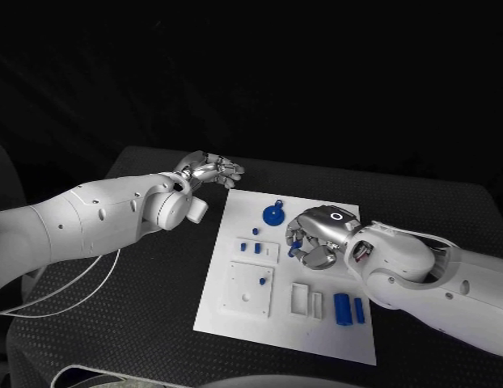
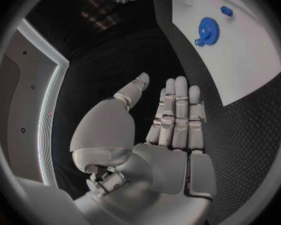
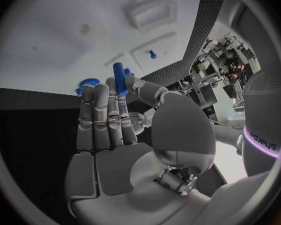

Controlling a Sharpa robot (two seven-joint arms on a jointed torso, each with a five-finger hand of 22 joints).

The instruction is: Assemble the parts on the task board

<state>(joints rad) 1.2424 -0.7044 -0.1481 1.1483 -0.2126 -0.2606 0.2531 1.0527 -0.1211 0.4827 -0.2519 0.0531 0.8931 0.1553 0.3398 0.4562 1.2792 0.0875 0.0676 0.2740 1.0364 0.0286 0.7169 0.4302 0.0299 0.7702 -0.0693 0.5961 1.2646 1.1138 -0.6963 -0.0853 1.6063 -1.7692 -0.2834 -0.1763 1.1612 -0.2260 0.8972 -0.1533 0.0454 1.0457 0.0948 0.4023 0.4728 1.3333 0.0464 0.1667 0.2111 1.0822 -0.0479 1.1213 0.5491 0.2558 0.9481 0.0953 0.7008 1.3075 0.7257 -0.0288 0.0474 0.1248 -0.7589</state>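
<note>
The right hand (image 1: 317, 237) hovers over the task board (image 1: 243, 319), fingers curled, pinching a blue peg (image 3: 120, 78) upright between thumb and fingertips. A blue gear (image 1: 274, 214) lies just beyond it. The left hand (image 1: 211, 170) hangs off the board's far corner, fingers extended and empty.

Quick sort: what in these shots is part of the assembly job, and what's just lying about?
Job:
- task board
- blue gear
- blue peg, pinched by the right hand
- two blue cylinders near the board's front edge
- left hand, holding nothing, off the board

Lying about:
- white cable on the black table
</note>
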